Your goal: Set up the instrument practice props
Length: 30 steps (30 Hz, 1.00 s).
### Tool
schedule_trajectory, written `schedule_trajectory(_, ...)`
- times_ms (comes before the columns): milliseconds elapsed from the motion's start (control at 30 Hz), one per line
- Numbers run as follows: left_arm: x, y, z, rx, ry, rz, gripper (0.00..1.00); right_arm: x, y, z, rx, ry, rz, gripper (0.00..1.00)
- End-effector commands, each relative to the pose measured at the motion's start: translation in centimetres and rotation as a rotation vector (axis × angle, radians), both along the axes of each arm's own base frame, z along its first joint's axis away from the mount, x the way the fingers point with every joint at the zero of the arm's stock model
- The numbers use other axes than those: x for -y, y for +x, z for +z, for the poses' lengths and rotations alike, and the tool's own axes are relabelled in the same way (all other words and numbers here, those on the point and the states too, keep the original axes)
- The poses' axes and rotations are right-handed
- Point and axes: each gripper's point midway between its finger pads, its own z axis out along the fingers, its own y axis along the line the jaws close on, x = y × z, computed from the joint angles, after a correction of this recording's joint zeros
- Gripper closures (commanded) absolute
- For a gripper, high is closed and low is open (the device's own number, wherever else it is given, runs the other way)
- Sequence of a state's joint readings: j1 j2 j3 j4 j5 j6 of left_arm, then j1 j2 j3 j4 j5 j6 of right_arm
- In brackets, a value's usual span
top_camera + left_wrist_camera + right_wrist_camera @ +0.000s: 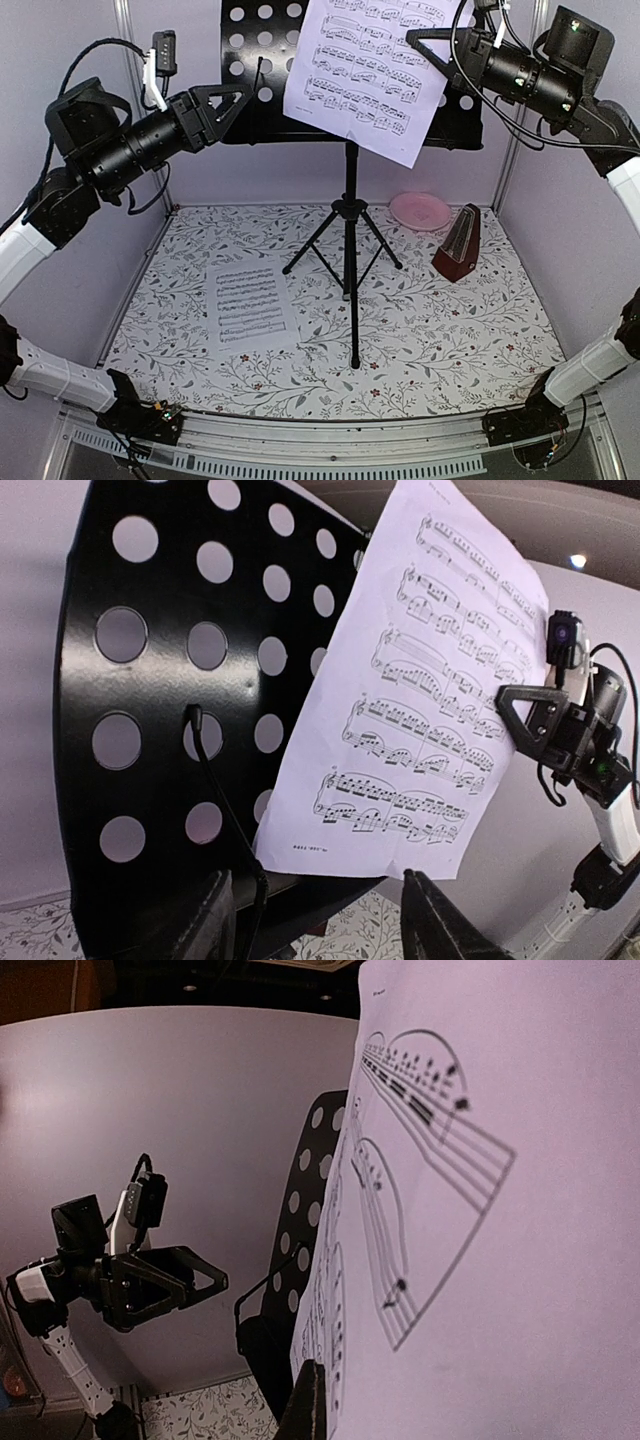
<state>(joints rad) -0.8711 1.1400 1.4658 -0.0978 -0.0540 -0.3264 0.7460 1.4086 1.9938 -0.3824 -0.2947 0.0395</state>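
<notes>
You have one music stand (260, 60), upright on its tripod mid-table, with its black perforated desk at the top. There are two sheet-music pages. The tilted page (365, 70) lies across the desk's right half, and your right gripper (415, 40) is clenched on its right edge. The other page (250, 300) lies flat on the table (450, 330), left of the tripod legs. One metronome (459, 245) stands right of the legs, with one pink plate (420, 210) just behind it. Your left gripper (238, 100) hovers by the desk's left edge, fingers apart, grasping nothing.
</notes>
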Motion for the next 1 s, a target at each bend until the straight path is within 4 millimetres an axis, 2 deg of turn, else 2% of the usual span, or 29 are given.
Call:
schedule_trajectory(0,0.6,0.5,0.5,-0.008,0.02,-0.053,0.45,-0.1,0.0,1.4,0.031,-0.009,0.017,1.0)
schedule_trajectory(267,-0.4,3.2,0.6,-0.048,0.037,0.016,0.55,-0.8,1.4,0.9,0.028,-0.024,0.016,1.0)
schedule_trajectory(533,0.5,4.1,0.7,-0.07,0.034,-0.009,0.62,-1.1,1.7,0.9,0.03,-0.024,0.017,1.0)
schedule_trajectory(767,1.1,5.6,0.1,-0.119,0.008,0.003,0.63,-1.3,2.5,0.6,0.02,-0.027,-0.001,1.0)
schedule_trajectory(967,1.5,6.0,0.1,-0.128,-0.002,-0.005,0.74,-1.4,3.1,0.6,0.052,-0.043,-0.028,1.0)
